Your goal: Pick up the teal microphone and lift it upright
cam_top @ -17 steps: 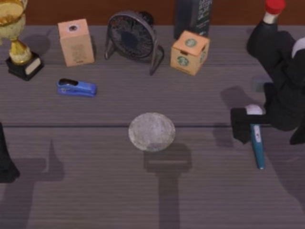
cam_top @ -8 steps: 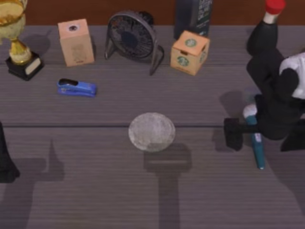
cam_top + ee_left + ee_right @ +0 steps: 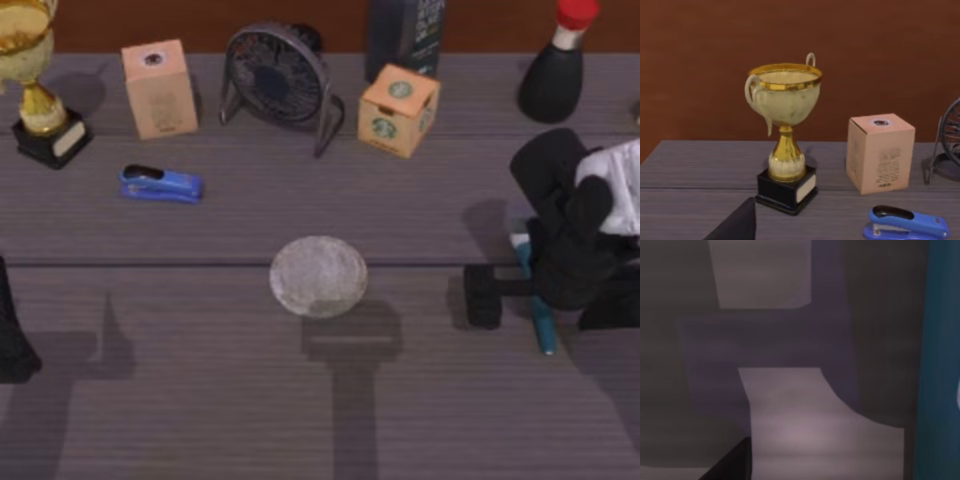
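The teal microphone [image 3: 541,322] lies flat at the table's right side, its slim handle pointing toward the near edge. Its whitish head [image 3: 519,240] barely shows beside the arm. My right gripper [image 3: 545,303] hangs low over it, open, with one dark finger [image 3: 483,297] left of the handle and the other on the right side. In the right wrist view the teal handle [image 3: 940,365] fills one edge, close up, with a finger [image 3: 730,466] off to the side of it. My left gripper [image 3: 12,345] is parked at the left edge, open and holding nothing.
A grey round disc [image 3: 318,276] sits mid-table. Along the back stand a gold trophy [image 3: 35,80], tan box [image 3: 160,88], small fan [image 3: 278,78], Starbucks box [image 3: 398,110], dark carton [image 3: 405,35] and red-capped black bottle [image 3: 555,70]. A blue stapler [image 3: 162,184] lies at the left.
My right arm has swung toward the near edge and lower over the microphone, uncovering the black bottle. Its left finger has shifted further left. The microphone has not moved.
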You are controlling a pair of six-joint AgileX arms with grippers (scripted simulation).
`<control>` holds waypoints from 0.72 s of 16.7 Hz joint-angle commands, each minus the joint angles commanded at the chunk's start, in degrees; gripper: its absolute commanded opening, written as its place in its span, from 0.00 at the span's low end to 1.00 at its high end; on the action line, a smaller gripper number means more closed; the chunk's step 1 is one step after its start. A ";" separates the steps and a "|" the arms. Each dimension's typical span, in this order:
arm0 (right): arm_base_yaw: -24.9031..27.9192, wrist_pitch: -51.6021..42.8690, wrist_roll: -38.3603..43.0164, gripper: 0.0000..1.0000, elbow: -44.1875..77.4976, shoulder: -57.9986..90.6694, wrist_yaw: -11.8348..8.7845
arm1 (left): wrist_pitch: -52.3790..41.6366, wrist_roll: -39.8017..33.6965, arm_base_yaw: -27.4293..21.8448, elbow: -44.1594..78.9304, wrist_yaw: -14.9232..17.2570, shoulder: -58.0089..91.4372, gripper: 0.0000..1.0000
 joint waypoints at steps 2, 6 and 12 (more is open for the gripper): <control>0.00 0.00 0.00 1.00 0.00 0.00 0.00 | 0.00 0.00 0.00 0.00 0.00 0.00 1.00; 0.00 0.00 0.00 0.70 0.00 0.00 0.00 | 0.00 0.00 0.00 0.00 0.00 0.00 1.00; 0.00 0.00 0.00 0.25 0.00 0.00 0.00 | 0.00 0.00 0.00 0.00 0.00 0.00 1.00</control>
